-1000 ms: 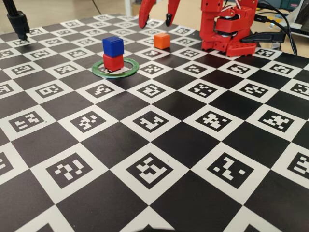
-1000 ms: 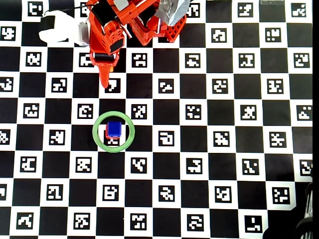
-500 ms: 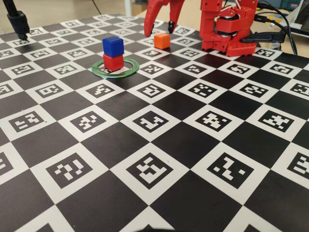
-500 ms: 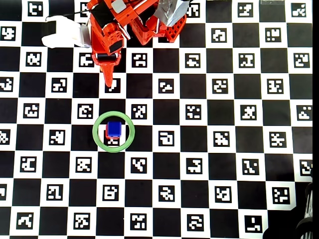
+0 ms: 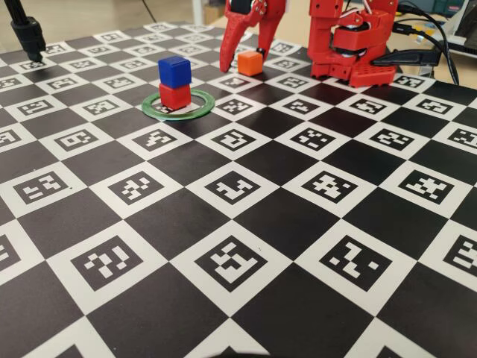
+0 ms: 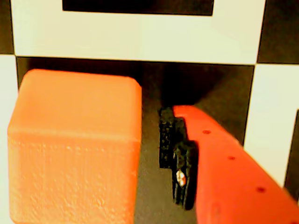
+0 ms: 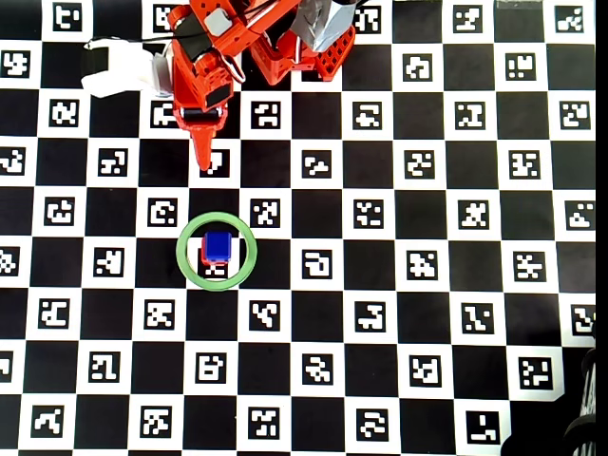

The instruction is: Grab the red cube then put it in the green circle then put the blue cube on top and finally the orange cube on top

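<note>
The blue cube (image 5: 174, 71) sits on the red cube (image 5: 175, 96) inside the green circle (image 5: 195, 109). From overhead, the blue cube (image 7: 219, 246) covers most of the red cube (image 7: 204, 255) within the green circle (image 7: 217, 286). The orange cube (image 5: 250, 62) rests on the board further back. My gripper (image 5: 243, 64) is open and down around it, one finger on each side. In the wrist view the orange cube (image 6: 74, 144) fills the left, and a dark gap separates it from the one visible finger (image 6: 219, 177). Overhead, my gripper (image 7: 204, 152) hides the orange cube.
The arm's red base (image 5: 350, 45) stands at the back right with cables (image 5: 440, 52) beside it. A black post (image 5: 28, 33) rises at the back left corner. A white object (image 7: 114, 66) lies left of the arm. The checkered marker board (image 5: 238, 224) covers the table.
My gripper has come down from above the board to straddle the orange cube. The stacked cubes and ring have not moved.
</note>
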{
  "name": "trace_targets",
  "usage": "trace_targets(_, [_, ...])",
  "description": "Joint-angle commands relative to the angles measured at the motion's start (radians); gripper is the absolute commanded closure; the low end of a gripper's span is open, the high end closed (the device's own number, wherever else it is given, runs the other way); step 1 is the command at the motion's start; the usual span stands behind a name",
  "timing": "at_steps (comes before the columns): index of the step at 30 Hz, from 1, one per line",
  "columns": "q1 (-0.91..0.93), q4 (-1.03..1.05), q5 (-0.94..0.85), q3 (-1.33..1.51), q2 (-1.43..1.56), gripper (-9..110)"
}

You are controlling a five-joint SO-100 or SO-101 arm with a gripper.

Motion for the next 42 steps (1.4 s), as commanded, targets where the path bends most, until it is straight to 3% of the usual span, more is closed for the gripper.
trace_targets(1, [0.005, -0.017, 0.005, -0.023, -0.003, 55])
trace_targets(42, [-0.032, 0.012, 0.038, -0.014, 0.008, 59])
